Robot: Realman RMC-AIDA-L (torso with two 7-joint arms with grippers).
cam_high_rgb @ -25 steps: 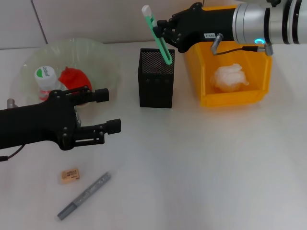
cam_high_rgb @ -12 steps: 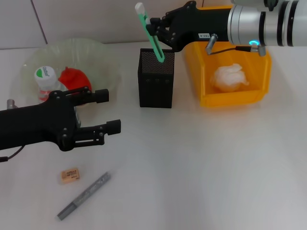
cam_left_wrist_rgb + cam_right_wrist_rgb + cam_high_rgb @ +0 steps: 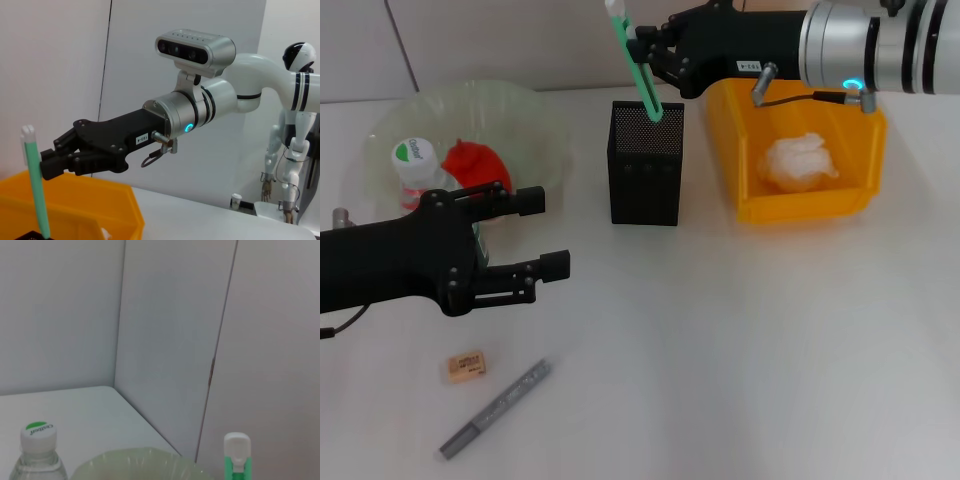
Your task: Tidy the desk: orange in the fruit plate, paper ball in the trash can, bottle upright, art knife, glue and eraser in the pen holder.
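Observation:
My right gripper (image 3: 648, 56) is shut on the green art knife (image 3: 638, 70), which stands nearly upright with its lower tip at the mouth of the black mesh pen holder (image 3: 645, 178). The left wrist view shows the same gripper (image 3: 49, 161) and knife (image 3: 36, 190). My left gripper (image 3: 545, 232) hangs open and holds nothing, beside the clear fruit plate (image 3: 535, 115). The orange (image 3: 475, 165) and the upright bottle (image 3: 413, 165) are at the plate. The paper ball (image 3: 800, 160) lies in the yellow trash can (image 3: 810, 205). The eraser (image 3: 465, 366) and grey glue stick (image 3: 497, 407) lie at the front left.
A white wall runs along the back of the table. The right wrist view shows the bottle's white cap (image 3: 38, 432), the plate's rim (image 3: 140, 462) and the knife's top (image 3: 235, 452).
My right gripper has carried the art knife left and slightly up, turning it more upright over the pen holder. The left arm has not moved.

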